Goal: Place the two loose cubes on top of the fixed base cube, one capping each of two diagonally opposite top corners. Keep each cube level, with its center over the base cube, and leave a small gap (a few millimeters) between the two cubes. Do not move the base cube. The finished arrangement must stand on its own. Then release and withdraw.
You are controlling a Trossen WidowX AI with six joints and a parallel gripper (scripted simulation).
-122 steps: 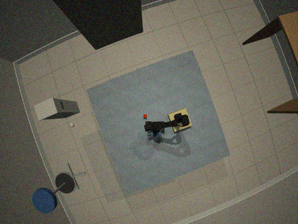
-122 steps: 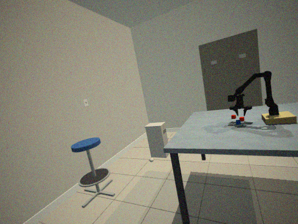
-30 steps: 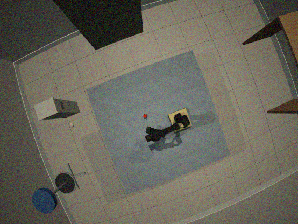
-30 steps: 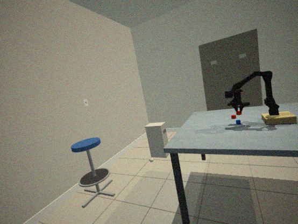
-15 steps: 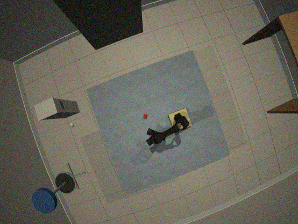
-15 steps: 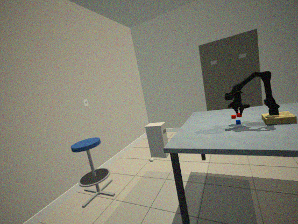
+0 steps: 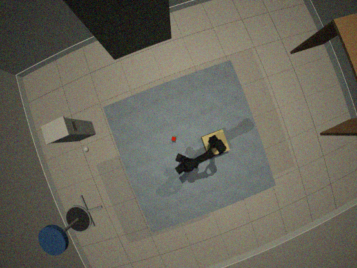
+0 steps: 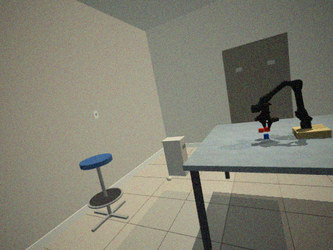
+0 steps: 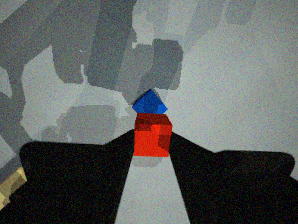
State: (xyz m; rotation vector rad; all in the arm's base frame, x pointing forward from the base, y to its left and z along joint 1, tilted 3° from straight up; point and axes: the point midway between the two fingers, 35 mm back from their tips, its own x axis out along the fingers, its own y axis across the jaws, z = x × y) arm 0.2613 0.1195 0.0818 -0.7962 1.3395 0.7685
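Red is what you have between the black fingers: the gripper (image 9: 152,150) is clamped on a red cube (image 9: 152,136), which fills the gap between the two fingertips in your wrist view. Just beyond it, the blue base cube (image 9: 149,102) sits on the grey-blue table (image 9: 235,90), turned so that one corner points toward you; the held cube overlaps its near edge in that view. From the exterior camera you can see the gripper (image 8: 265,126) hanging point-down with the held cube (image 8: 267,129) raised above the base cube (image 8: 266,136), a clear gap of air between them. Beside the held cube in that view sits a second red cube (image 8: 261,130), at about the same height; you cannot tell from this angle how far behind it lies. From the top view, that loose cube (image 7: 174,139) rests on the table well apart from the arm (image 7: 200,158). Your arm rises from a tan mounting block (image 8: 312,131) near the middle of the table and arches over to the work spot. Off the table, a blue stool (image 8: 96,161) and a pale box (image 8: 175,156) stand on the tiled floor
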